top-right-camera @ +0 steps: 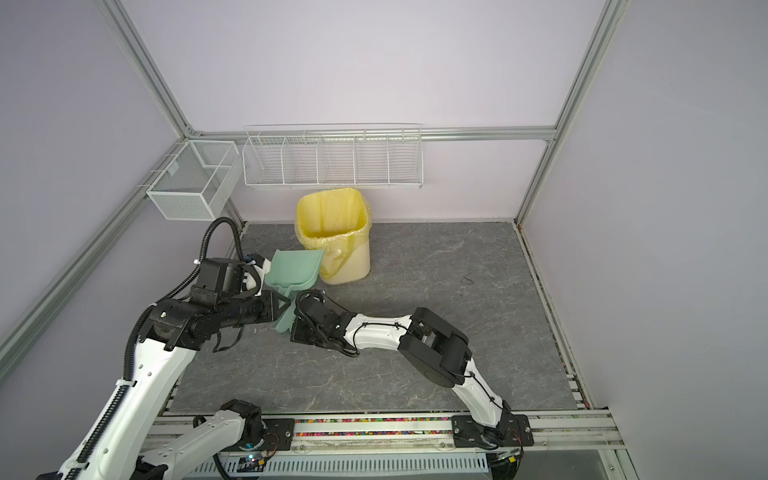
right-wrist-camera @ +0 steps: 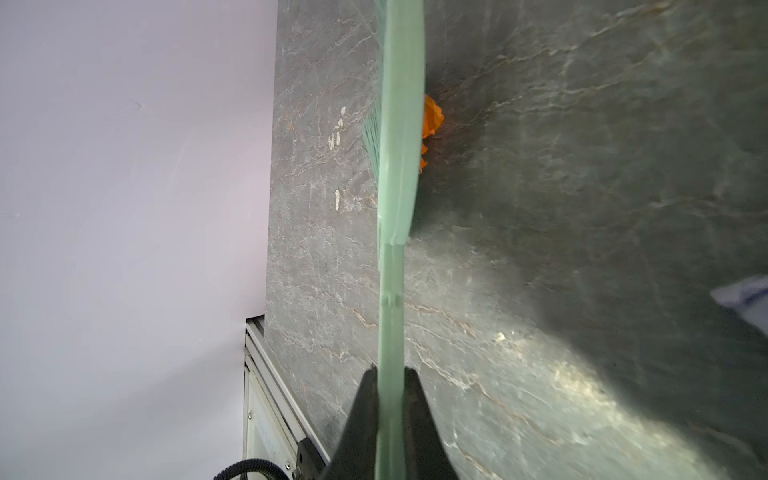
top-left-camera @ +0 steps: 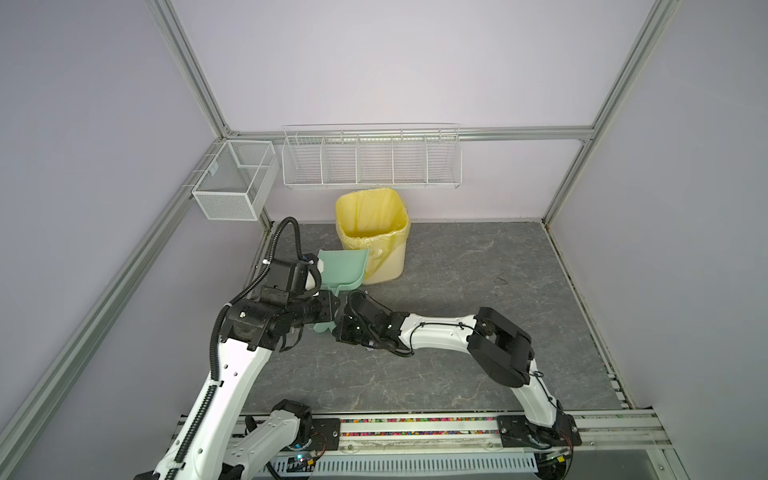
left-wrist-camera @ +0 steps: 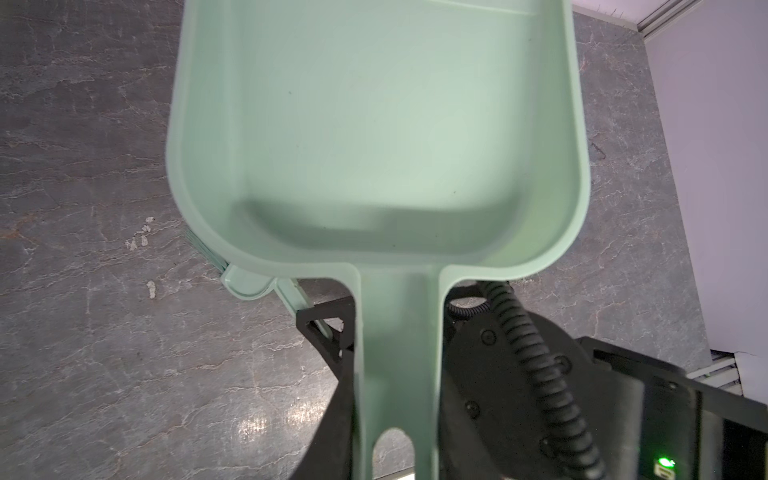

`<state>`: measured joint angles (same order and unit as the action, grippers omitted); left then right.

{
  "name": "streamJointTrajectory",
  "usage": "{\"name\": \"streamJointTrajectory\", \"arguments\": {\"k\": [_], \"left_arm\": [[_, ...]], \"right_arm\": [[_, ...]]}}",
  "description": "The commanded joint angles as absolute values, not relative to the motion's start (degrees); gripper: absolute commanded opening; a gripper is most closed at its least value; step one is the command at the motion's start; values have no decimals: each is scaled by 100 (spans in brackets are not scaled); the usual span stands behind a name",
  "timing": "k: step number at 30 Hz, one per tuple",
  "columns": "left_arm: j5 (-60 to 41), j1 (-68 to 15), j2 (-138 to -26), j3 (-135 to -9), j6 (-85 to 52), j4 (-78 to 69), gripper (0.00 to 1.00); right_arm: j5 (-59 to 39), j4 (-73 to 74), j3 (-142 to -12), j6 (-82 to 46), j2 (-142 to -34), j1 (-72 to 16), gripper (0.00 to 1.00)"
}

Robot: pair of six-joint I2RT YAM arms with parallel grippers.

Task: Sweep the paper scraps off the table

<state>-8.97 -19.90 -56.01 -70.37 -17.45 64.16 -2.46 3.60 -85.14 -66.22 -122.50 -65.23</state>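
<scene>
My left gripper [top-left-camera: 330, 301] [left-wrist-camera: 397, 415] is shut on the handle of the mint-green dustpan [top-left-camera: 345, 266] [left-wrist-camera: 374, 124]. The pan hangs tilted above the table [top-left-camera: 457, 332] beside the bin, and its tray is bare. My right gripper [top-left-camera: 336, 327] [right-wrist-camera: 390, 374] is shut on the thin handle of the mint-green brush [right-wrist-camera: 399, 166] [left-wrist-camera: 245, 286], held low under the dustpan. Orange paper scraps [right-wrist-camera: 432, 118] peek out from behind the brush head on the table [right-wrist-camera: 540, 208]. The arms hide the paper scraps in both top views.
A bin with a yellow liner [top-left-camera: 372, 232] [top-right-camera: 332, 232] stands at the back, just right of the dustpan. White wire baskets [top-left-camera: 372, 162] [top-left-camera: 235, 183] hang on the walls above. An aluminium frame [top-left-camera: 415, 428] edges the table. Tiny whitish flecks [left-wrist-camera: 143, 237] lie near the brush.
</scene>
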Motion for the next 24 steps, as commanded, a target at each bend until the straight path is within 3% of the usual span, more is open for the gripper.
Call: {"name": "streamJointTrajectory", "arguments": {"k": [1, 16, 24], "left_arm": [[-803, -2005, -5439, -6948, -1604, 6691, 0], [-643, -2013, -5205, -6944, -1587, 6881, 0], [-627, -2019, -5185, -6938, -1584, 6985, 0]], "right_arm": [[-36, -115, -8060, -6872, -11827, -6419, 7], [221, -1154, -6069, -6541, -9786, -6249, 7], [387, -2351, -6836, -5621, -9094, -6327, 7]]}}
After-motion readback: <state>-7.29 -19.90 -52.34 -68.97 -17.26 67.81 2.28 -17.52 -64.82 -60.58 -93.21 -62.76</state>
